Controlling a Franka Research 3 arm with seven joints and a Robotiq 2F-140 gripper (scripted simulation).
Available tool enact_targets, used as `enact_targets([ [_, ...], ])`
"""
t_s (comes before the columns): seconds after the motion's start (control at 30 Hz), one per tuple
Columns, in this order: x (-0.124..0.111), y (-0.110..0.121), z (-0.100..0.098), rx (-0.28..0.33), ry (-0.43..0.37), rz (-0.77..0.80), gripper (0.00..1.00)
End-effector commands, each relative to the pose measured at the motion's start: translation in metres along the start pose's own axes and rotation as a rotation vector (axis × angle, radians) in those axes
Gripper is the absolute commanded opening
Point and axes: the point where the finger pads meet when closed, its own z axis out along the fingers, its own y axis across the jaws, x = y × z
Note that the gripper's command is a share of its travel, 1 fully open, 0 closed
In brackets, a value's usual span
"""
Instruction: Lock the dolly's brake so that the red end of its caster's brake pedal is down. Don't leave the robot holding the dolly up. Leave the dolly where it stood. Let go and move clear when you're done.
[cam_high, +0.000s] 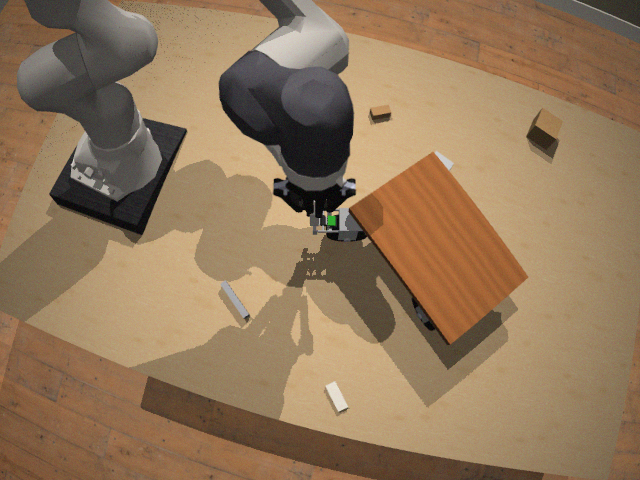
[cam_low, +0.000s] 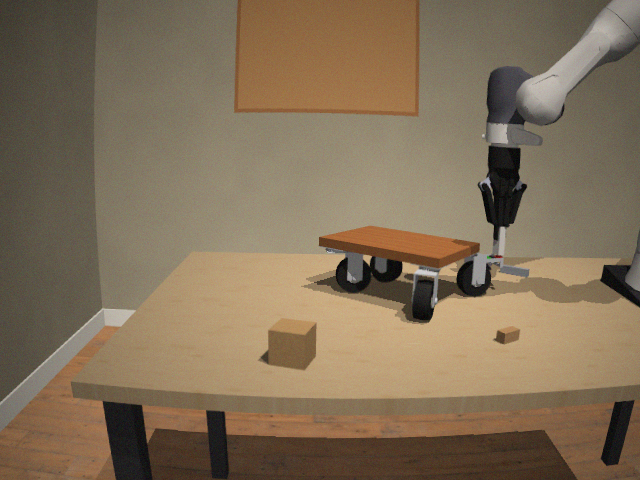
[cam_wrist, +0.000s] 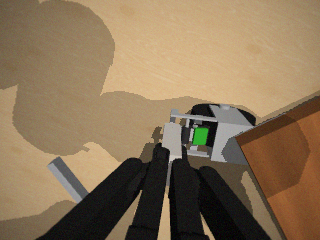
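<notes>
A: Dolly (cam_low: 398, 243) standing on all four wheels on table (cam_high: 465, 387), just beside the fingertips on the deck side, one corner nearly under them. Not lifted, as far as the exterior view shows.

B: Noted. Gripper (cam_low: 499, 235)?

A: Pointing straight down at the corner caster (cam_low: 471, 277). Fingers closed on a pale block; used as a single prod, by the look of it.

B: Brake pedal (cam_wrist: 200, 136)?

A: Directly beneath and just ahead of the fingertips. Green end in plain sight beyond the tips in the wrist view. Red end mostly hidden under the pale block; only a sliver of red visible at the tip in the exterior view.

B: Touching?

A: Appears so, or very nearly. Cannot tell for certain from these angles.

B: Progress, then?

A: Reach and alignment done. Press likely under way, judging by tip on the red end. Locked or not: cannot confirm, pedal tilt too small to read.

B: Left to do?

A: Finish pushing red end down if not seated, then draw clear upward. Release needed too, pale block gripped.
</notes>
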Motion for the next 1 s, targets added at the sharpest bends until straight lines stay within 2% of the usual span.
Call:
enact_targets([
  [0.0,-0.0003,0.0000,0.0009,0.000,-0.001,0.005,0.00],
  [0.97,-0.0003,0.0000,0.0084,0.000,-0.001,0.005,0.00],
])
